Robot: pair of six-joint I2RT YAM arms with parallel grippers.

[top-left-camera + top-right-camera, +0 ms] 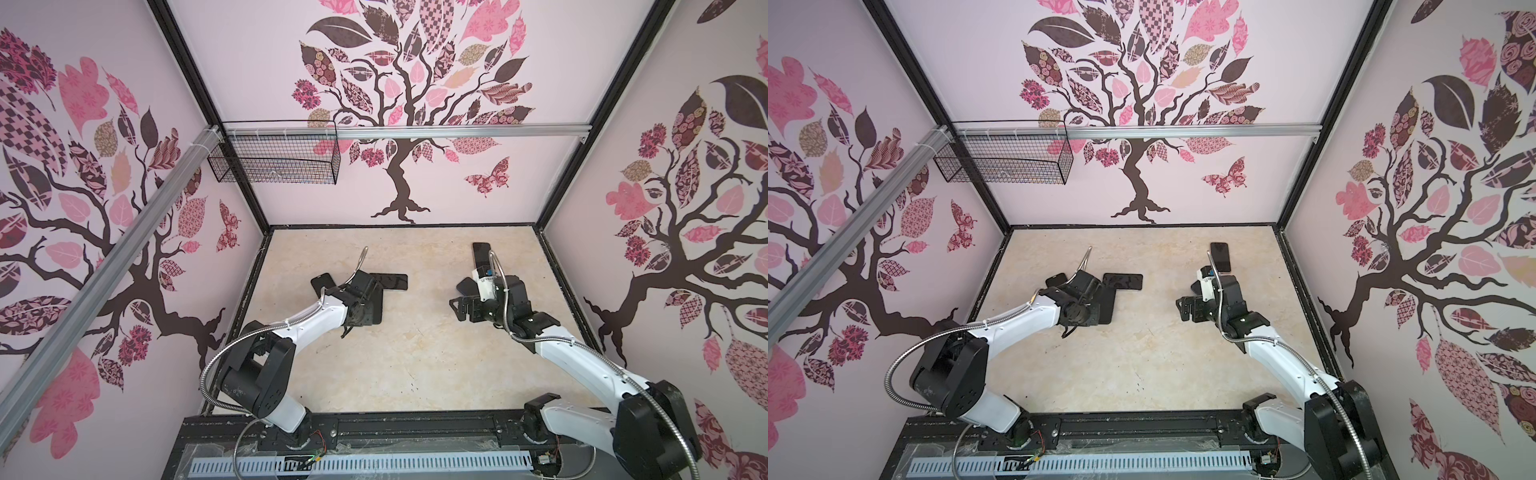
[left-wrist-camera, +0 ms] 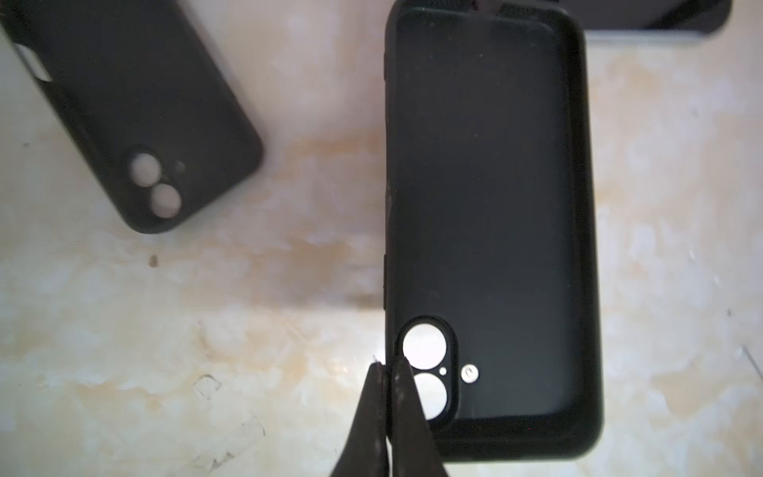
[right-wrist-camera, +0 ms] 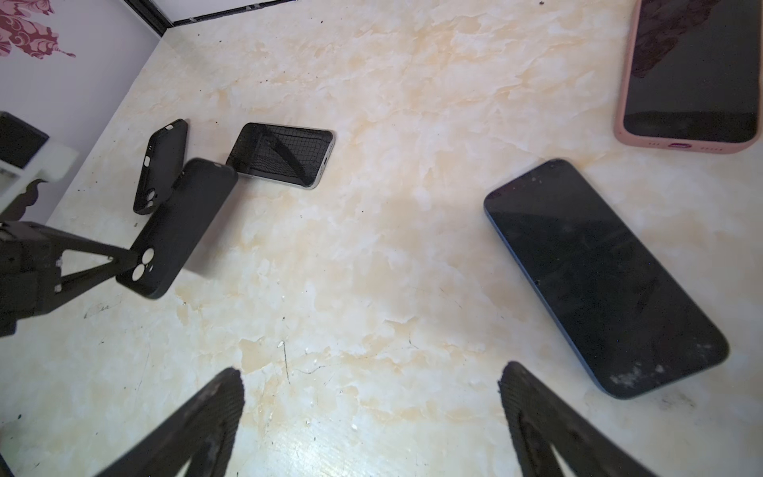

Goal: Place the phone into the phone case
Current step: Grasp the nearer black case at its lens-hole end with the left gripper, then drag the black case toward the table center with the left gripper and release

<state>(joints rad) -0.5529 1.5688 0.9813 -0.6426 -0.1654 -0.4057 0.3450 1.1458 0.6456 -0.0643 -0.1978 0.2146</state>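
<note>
**Left gripper pinches the case rim; phone lies apart**

The left gripper [image 2: 390,365] has its fingers pressed together on the rim of the black phone case [image 2: 487,206], right beside the camera cutout at the case's near end. Seen from the right wrist, the case sits tilted with that pinched end raised, its open side facing up, away from the table [image 3: 371,247].

The right gripper [image 3: 371,371] hangs over bare table well to the right of the case, fingers spread wide and holding nothing. Just past it lies the dark phone [image 3: 603,281], flat and screen up, well apart from the case with open table between them.

On the case's left, just beside it, lies a second black case [image 3: 163,165], also open side up. At the case's far end sits a silver-edged phone [image 3: 285,155], screen up and lying crosswise to the case; whether the two touch cannot be told. Farthest from the case, beyond the dark phone, a phone in a pink case [image 3: 693,74] lies screen up.
</note>
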